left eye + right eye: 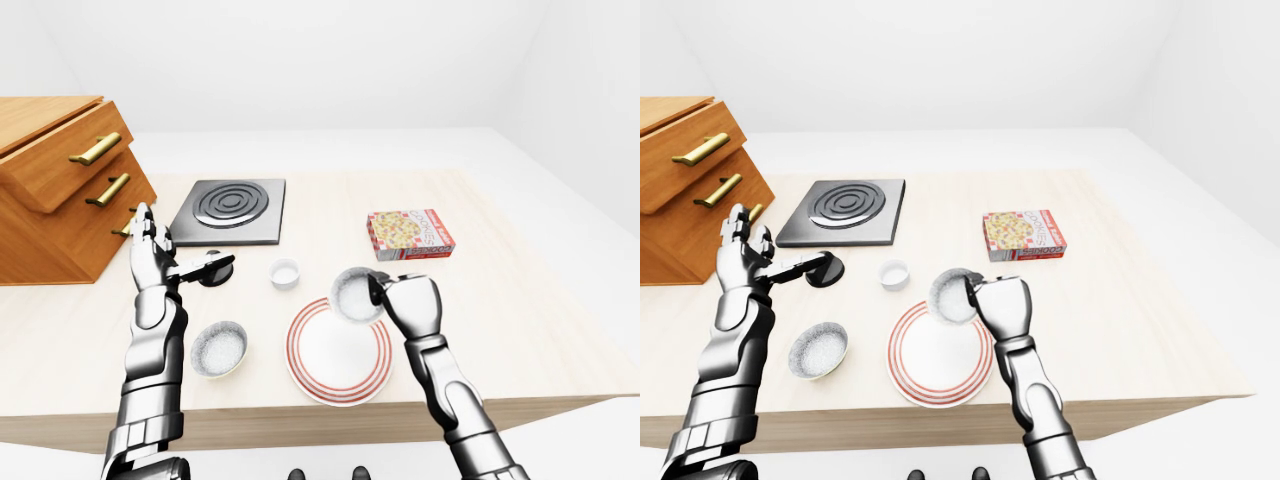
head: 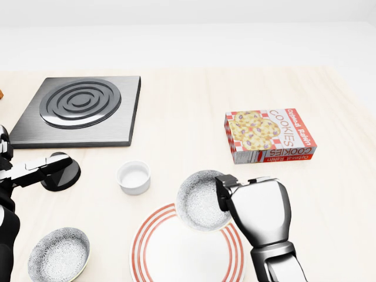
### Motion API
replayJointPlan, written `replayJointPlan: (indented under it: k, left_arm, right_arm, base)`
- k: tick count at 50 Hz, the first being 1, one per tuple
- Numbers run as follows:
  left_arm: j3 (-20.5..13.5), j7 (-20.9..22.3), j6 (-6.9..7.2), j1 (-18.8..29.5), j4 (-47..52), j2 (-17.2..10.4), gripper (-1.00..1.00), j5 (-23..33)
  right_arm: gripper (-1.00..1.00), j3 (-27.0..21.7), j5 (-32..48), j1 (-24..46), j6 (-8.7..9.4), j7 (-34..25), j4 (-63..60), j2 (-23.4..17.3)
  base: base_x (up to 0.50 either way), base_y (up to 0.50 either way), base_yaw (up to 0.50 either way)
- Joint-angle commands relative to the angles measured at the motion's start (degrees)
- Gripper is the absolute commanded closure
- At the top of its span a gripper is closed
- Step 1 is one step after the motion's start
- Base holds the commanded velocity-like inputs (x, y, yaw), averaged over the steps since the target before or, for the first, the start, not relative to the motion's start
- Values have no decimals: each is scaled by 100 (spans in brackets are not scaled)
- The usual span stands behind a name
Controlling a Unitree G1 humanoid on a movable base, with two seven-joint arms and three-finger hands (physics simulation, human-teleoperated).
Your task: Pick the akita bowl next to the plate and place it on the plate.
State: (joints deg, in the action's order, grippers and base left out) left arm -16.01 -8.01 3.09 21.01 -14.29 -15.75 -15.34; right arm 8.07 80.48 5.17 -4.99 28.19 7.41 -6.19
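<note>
Over the plate's (image 2: 143,235) upper-right rim, near the desk's (image 2: 176,123) bottom edge in the head view, the right hand (image 2: 255,211) grips the akita bowl (image 2: 202,201) by its rim, apparently lifted clear. The pick looks done; lowering and release remain. The bowl's mouth faces up, tipped slightly toward the robot. It is round, with no long axis.

red cookie box (image 2: 268,135), "COOKIES" printed on lid

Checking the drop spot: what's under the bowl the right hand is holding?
In the head view the bowl, gripped by the right hand, hides the top of the red-ringed plate and some table. Whether they touch cannot be told.
</note>
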Motion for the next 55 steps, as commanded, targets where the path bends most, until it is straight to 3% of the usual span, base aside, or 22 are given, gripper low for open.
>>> replayJointPlan:
  k: [1, 9, 11, 14, 16, 19, 21, 23, 26, 29, 31, 34, 38, 43, 47, 50, 55]
  left_arm:
    - [10, 13, -50, 10, -68, 0, -100, 5]
    - [13, 27, -95, 12, -109, -1, -100, 9]
    - [13, 10, -13, -12, 3, 0, -100, 5]
    - [13, 41, -120, 8, -125, 8, -100, 19]
    - [17, 29, -75, -9, -62, 7, -100, 15]
    - [18, 45, -131, 6, -136, 8, -100, 24]
    - [20, 17, -24, -17, -5, 7, -100, 13]
    - [14, 53, -159, 21, -180, 7, -100, 29]
    - [23, 26, -67, -3, -60, 3, -100, 20]
    - [17, 44, -126, 18, -141, 5, -100, 25]
    - [19, 32, -73, 4, -74, 5, -100, 17]
    - [19, 44, -113, 21, -127, 3, -100, 21]
    - [23, 25, -39, -6, -24, 9, -100, 14]
    - [23, 53, -146, 15, -154, 13, -100, 23]
    - [22, 53, -134, 3, -130, 10, -100, 16]
    - [22, 32, -48, -17, -25, 11, -100, 7]
    - [19, 48, -94, 2, -94, 11, -100, 11]
  right_arm:
    - [100, 43, -474, -121, -1, 14, 55, 43]
    - [100, 118, -511, -210, -1, -100, 31, 91]
    - [100, 127, -580, -243, -1, -176, 17, 107]
    - [100, 141, -688, -309, -1, -311, -120, 136]
    - [100, 160, -890, -375, -1, -485, -221, 159]
    - [100, 164, -1129, -463, -1, -706, -359, 198]
    - [100, 179, -1182, -502, -1, -727, -401, 197]
    - [100, 201, -1287, -568, -1, -830, -488, 209]
    - [100, 207, -1393, -613, -1, -922, -555, 232]
    - [100, 226, -1451, -637, -1, -956, -524, 233]
    - [100, 246, -1548, -672, -1, -1036, -523, 252]
    - [100, 269, -1513, -665, -1, -992, -441, 254]
    - [100, 312, -1408, -666, -1, -844, -333, 249]
    - [100, 361, -1279, -591, -1, -589, 1, 245]
    - [100, 402, -1133, -498, -1, -350, 364, 240]
    - [100, 436, -1016, -449, -1, -214, 481, 243]
    - [100, 500, -809, -380, -1, 33, 737, 243]
  base:
    - [0, 0, 0]
    - [0, 0, 0]
    - [0, 0, 0]
    - [0, 0, 0]
    - [0, 0, 0]
    - [0, 0, 0]
    - [0, 0, 0]
    - [0, 0, 0]
    - [0, 0, 0]
    - [0, 0, 0]
    - [0, 0, 0]
    - [0, 0, 0]
    - [0, 0, 0]
    - [0, 0, 0]
    - [0, 0, 0]
    - [0, 0, 0]
    - [0, 0, 0]
